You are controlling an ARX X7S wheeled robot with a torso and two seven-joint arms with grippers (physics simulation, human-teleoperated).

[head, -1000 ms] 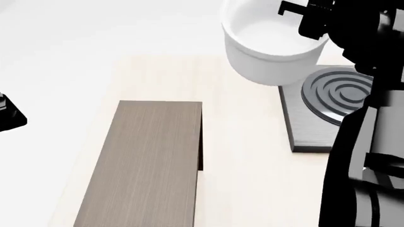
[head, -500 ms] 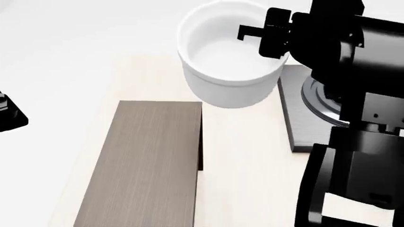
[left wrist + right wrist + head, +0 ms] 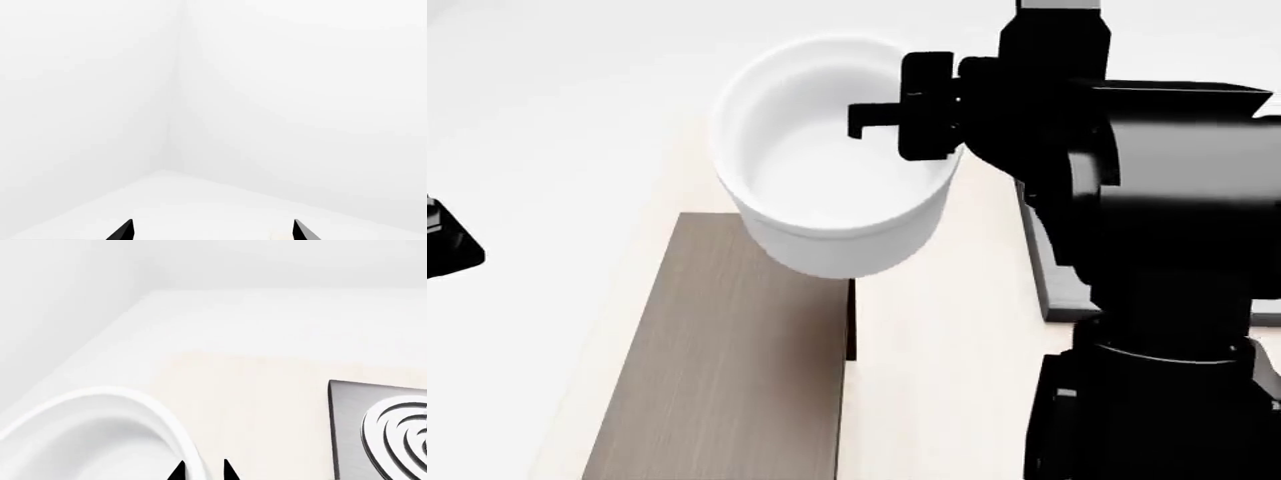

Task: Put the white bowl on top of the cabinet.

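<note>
Since shifted left, white bowl (image 3: 834,170) now above cabinet's (image 3: 727,370) far end.

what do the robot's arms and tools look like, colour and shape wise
The right arm is glossy black throughout, built from chunky rounded and boxy segments, with no markings or loose cables showing. Its right tool is a black blocky head; in the right wrist view its fingertips are thin pointed black wedges. The left tool shows the same two black pointed tips; the head view shows only a black blocky piece of it.
</note>
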